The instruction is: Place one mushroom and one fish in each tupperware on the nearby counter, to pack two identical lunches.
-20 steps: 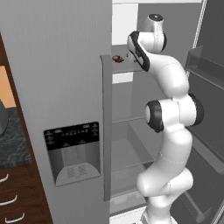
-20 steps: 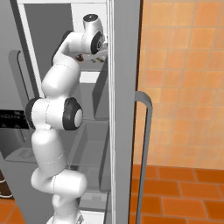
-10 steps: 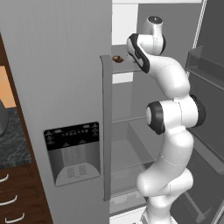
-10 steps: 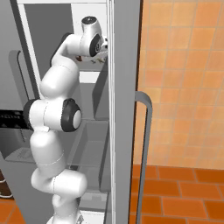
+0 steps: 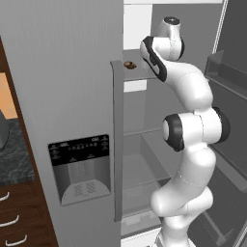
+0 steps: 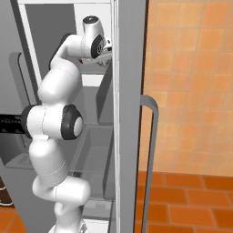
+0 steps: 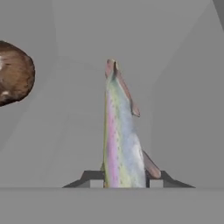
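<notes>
The tool is clamped on a fish inside the fridge. A mushroom lies beside it on the shelf.

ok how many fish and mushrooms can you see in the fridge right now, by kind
fish: 1, between the fingers
mushroom: 1, on the shelf beside it
total: 2

Fish smooth, iridescent sheen; mushroom matt brown; fridge door matt grey.
</notes>
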Available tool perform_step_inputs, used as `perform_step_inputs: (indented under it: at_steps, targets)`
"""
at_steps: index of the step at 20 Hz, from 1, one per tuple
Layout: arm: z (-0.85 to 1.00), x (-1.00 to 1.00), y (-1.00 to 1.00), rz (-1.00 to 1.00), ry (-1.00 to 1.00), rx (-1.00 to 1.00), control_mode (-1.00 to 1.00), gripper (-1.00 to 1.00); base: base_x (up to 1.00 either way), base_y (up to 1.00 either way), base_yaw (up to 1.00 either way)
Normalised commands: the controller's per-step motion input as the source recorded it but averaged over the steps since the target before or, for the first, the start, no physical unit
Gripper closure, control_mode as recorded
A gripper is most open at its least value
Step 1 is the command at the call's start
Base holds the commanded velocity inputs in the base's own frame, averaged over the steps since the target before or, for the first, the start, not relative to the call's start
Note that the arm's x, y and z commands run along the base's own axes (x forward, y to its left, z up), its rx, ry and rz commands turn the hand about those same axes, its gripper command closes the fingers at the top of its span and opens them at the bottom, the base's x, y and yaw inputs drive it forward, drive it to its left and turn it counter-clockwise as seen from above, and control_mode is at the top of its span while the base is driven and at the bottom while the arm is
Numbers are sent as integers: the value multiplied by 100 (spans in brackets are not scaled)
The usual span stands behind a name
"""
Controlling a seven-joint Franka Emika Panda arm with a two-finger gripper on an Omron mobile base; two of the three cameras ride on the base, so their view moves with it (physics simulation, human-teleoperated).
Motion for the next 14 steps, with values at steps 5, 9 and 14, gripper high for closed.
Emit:
perform_step_inputs:
  at_steps: [5, 9, 14]
  targets:
    - [-22, -100, 43, -12, 0, 0, -100, 100, 0, 0, 0]
    - [-33, -100, 39, -9, 0, 0, -100, 100, 0, 0, 0]
    - [-30, -100, 16, -8, 1, 0, -100, 100, 0, 0, 0]
